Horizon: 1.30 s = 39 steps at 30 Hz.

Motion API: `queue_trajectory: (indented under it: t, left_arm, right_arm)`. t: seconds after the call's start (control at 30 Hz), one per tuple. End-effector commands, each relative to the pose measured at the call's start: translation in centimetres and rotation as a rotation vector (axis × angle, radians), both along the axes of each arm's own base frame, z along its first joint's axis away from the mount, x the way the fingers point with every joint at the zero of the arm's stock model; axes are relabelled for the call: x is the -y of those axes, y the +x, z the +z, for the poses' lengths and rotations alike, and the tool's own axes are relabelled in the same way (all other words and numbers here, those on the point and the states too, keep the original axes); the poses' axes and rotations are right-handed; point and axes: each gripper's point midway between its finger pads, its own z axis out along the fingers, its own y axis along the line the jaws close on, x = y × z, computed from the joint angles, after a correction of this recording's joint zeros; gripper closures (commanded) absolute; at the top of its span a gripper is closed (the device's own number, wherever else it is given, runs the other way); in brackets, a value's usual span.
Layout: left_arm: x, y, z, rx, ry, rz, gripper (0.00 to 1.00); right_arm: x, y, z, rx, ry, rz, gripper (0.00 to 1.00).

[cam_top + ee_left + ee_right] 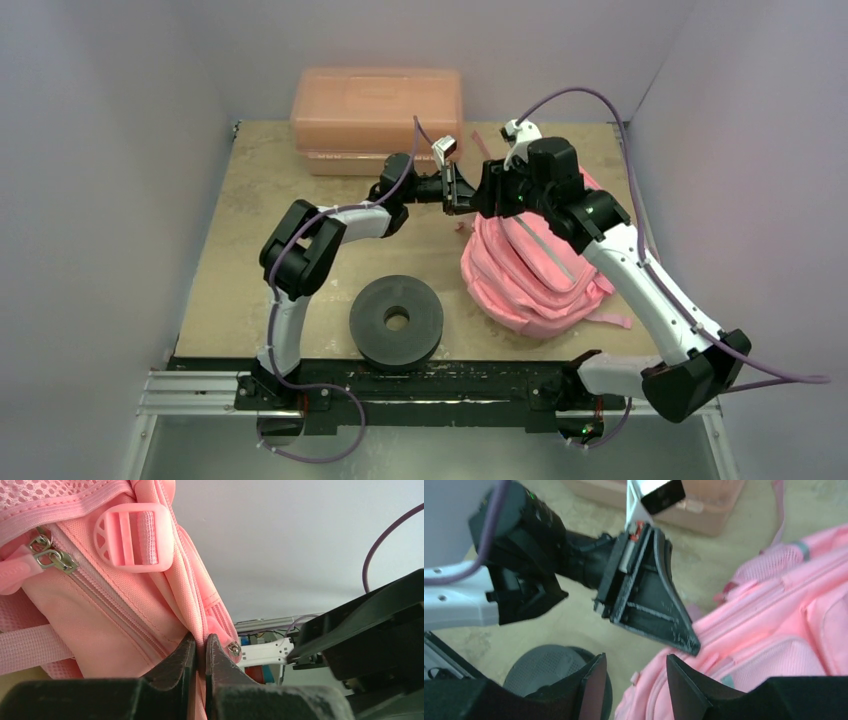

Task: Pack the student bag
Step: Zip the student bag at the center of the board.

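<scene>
Student bag (530, 270) seam apparently pinched by left end effector (200, 641), arm outstretched.

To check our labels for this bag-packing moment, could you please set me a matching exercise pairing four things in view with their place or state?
Things:
1 left gripper
2 right gripper
3 salmon box
4 black ring

Places or states:
A at the far edge of the table
B jaws apart, nothing between them
C at the table's near edge
D pinched shut on fabric of the student bag

Pairs: 1-D; 2-B; 3-A; 4-C
</scene>
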Motion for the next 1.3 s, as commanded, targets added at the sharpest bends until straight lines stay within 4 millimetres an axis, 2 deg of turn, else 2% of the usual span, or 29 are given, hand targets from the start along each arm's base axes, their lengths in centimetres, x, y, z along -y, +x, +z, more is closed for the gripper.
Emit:
queue_trajectory:
  t: [0.0,0.1,0.3,0.5,0.67,0.83,1.0,1.13,1.27]
  left_arm:
    - [-1.7,-1.8,11.8,0.301,-0.284,-0.018,1.00]
    - [-2.0,-2.3,12.7,0.309,-0.291,-0.012,1.00]
    - [-2.7,-2.9,15.8,0.288,-0.382,-0.018,1.00]
    - [-2.9,-3.7,17.8,0.317,-0.382,-0.027,1.00]
    - [-2.7,-3.8,17.9,0.305,-0.384,-0.042,1.00]
    - [-2.7,-4.0,18.2,0.308,-0.384,-0.046,1.00]
    - [-2.6,-3.8,18.4,0.301,-0.380,-0.044,1.00]
    - [-2.2,-3.3,17.9,0.281,-0.347,-0.040,1.00]
    - [-2.2,-2.1,16.8,0.251,-0.319,-0.015,1.00]
  right_arm:
    - [-0.3,1.6,3.4,0.057,-0.035,0.037,0.49]
    - [0.3,2.2,2.9,0.022,-0.106,0.025,0.48]
    - [0.7,1.5,1.4,-0.049,-0.191,0.082,0.45]
    - [2.8,1.5,1.3,-0.030,-0.293,0.040,0.35]
    - [3.0,1.6,1.0,-0.013,-0.349,0.077,0.32]
    - [2.7,1.5,-0.7,-0.054,-0.382,0.114,0.33]
    - [0.8,0.0,-1.1,-0.057,-0.361,0.218,0.39]
    - [-0.5,-1.9,-1.1,-0.050,-0.348,0.294,0.53]
    - [-0.5,-3.7,-0.8,-0.070,-0.313,0.327,0.61]
